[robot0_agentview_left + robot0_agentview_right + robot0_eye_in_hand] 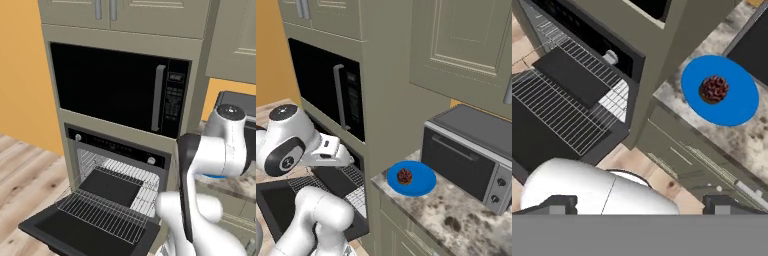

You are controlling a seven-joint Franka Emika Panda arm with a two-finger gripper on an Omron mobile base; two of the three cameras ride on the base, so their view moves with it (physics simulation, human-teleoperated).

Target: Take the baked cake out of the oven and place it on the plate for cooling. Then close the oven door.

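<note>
I am seeing the baked cake (404, 176) sitting on the blue plate (423, 187), which is resting on the speckled counter (466, 220) just beside the silver toaster oven (471, 155). In the hand view the gripper (639, 202) is hanging with its fingers spread wide and holding nothing, looking down on the plate and the oven (117, 172). The oven door (65, 232) is lying fully open, a wire rack (107, 215) drawn out over it. The black microwave (120, 87) is sitting shut above.

Black microwave (112, 87), silver toaster oven (468, 152), speckled counter (456, 220), wood floor (22, 167)
</note>
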